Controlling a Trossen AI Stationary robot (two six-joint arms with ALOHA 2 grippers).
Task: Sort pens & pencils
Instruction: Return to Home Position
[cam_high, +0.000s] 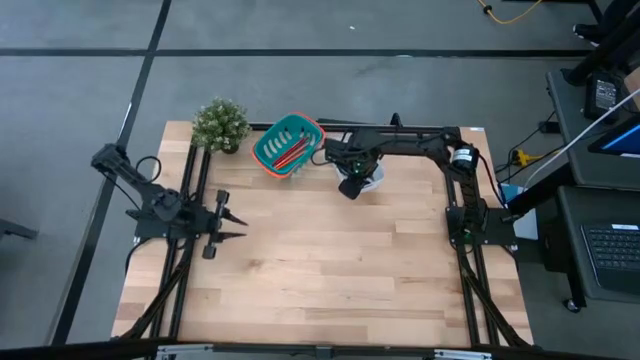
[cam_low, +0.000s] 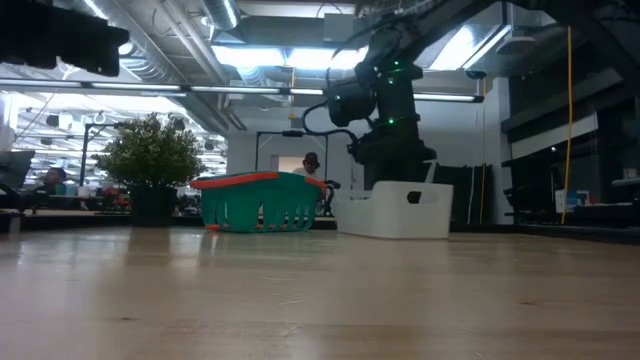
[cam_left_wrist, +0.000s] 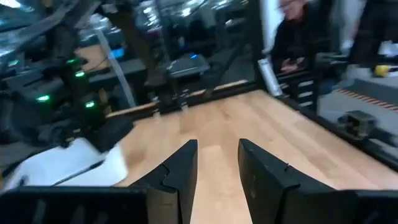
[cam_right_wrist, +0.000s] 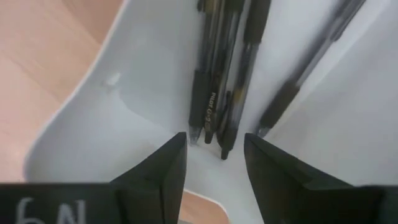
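Lowered into the white bin at the far edge of the table, the right gripper has its fingers spread and nothing between them. The left gripper waits at the left side of the table, likewise spread and empty. The pencils lie in the teal basket, just beside the bin. The pens lie together on the bin floor. No loose stick is found on the boards in the high view, so the sorting is judged complete. What is left appears to be only drawing the right arm back to its rest. The right wrist view alone confirms the bin's contents, showing several dark pens directly below the parted fingers. The high view hides them under the arm, and the low view shows only the bin's outer wall. The high view alone shows the red pencils inside the basket. The low view adds that the gripper reaches below the bin rim, inside the bin. A plant stands left of the basket, with a person far behind.
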